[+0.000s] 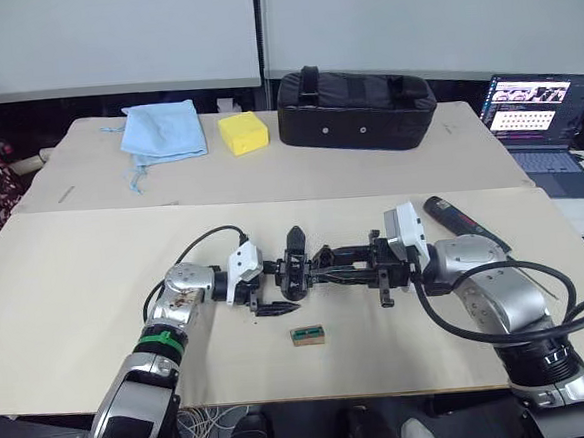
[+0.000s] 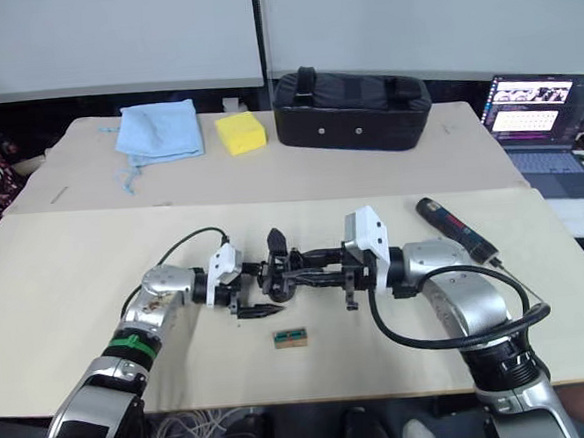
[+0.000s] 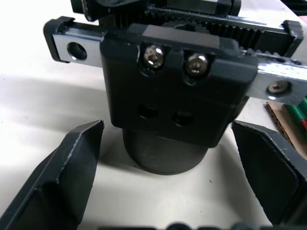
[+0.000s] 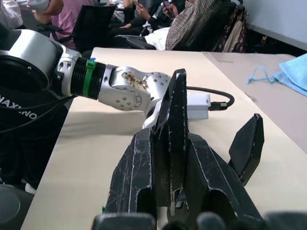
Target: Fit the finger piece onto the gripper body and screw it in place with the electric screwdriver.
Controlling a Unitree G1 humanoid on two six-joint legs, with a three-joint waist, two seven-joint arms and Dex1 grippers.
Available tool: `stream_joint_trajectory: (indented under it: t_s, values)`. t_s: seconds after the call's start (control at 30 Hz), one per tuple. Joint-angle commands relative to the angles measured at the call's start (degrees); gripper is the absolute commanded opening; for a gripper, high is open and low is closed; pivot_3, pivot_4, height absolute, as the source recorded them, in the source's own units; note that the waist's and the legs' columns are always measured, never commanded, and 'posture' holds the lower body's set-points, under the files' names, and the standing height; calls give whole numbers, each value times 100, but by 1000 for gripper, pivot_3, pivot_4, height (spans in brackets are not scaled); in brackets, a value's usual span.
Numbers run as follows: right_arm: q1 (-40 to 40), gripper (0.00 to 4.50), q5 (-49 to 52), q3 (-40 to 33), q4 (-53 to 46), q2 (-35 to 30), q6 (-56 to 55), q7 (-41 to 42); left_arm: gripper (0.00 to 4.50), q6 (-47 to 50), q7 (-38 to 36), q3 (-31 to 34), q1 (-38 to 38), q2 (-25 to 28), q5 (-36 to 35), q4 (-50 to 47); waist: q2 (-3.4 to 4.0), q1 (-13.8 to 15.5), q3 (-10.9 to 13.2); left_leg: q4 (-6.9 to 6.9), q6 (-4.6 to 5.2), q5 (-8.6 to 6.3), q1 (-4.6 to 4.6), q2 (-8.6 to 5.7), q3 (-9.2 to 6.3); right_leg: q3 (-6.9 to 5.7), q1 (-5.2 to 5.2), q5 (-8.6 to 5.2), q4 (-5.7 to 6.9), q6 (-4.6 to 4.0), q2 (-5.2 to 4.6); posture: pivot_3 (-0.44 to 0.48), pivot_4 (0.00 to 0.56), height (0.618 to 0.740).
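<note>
The chunky black plastic gripper body (image 1: 296,269), with a ribbed blocky top on a rounded base, stands on the pale beige table (image 1: 77,294) near its front middle, between the robot's two grippers. In the left wrist view its blocky top carries two bright screws above two empty holes, with toothed metal rails running across it. The left gripper (image 1: 272,291) has its two black fingers spread wide to either side of the body's round base, not pressing it. The right gripper (image 1: 326,269) reaches in from the other side, its fingers closed on the small slender black plastic finger piece (image 4: 175,124), which stands up between them and tapers to a point, held close against the gripper body. The long black pen-shaped electric screwdriver (image 1: 463,221) with a reddish mark lies on the table beyond the right arm, well apart from the body. A small green and brown block (image 1: 307,334) lies just in front. Farther back sit a large black zipped bag (image 1: 354,107), a yellow sponge (image 1: 243,132), a light blue cloth (image 1: 163,130) and an open laptop (image 1: 541,121).
</note>
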Motion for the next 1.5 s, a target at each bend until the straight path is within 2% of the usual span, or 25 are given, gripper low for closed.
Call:
stream_joint_trajectory:
  t_s: [0.03, 0.07, 0.1, 0.63, 1.5]
  values:
    - [3, 405, 61, -91, -217, -48, 2, -20, 2651, -127, 33, 6, -98, -59, 52, 55, 0, 2, 0, 0, 0, 0, 0, 0, 0, 0, 1, 0, 0, 0, 0, 0, 150, 740]
    - [11, 405, 62, -86, -233, -45, 7, -27, 2255, -137, 39, 4, -91, -73, 60, 61, 0, 1, 0, 0, 0, 0, 0, 0, 0, 0, 1, 0, 0, 0, 0, 0, 150, 740]
    - [10, 405, 60, -76, -242, -30, 3, -37, 2244, -138, 83, -13, -92, -75, 103, 72, 0, 3, 0, 1, 0, 0, 0, 0, 0, 0, 1, 0, 0, 0, 0, 0, 150, 740]
    - [-575, 405, -567, 547, 420, 735, -18, -560, 2244, 23, 161, -205, 61, -7, 357, -164, 0, 9, -1, 7, 0, 0, 2, -3, 0, 1, 6, 3, 2, 2, -2, 0, 150, 740]
    - [-595, 405, -1079, 855, 1167, 869, 35, -553, 2244, 170, 180, -329, 311, 135, 363, -399, 0, -7, -8, 7, 0, 0, 15, 0, 0, 2, 14, 2, 7, 1, 1, 0, 150, 740]
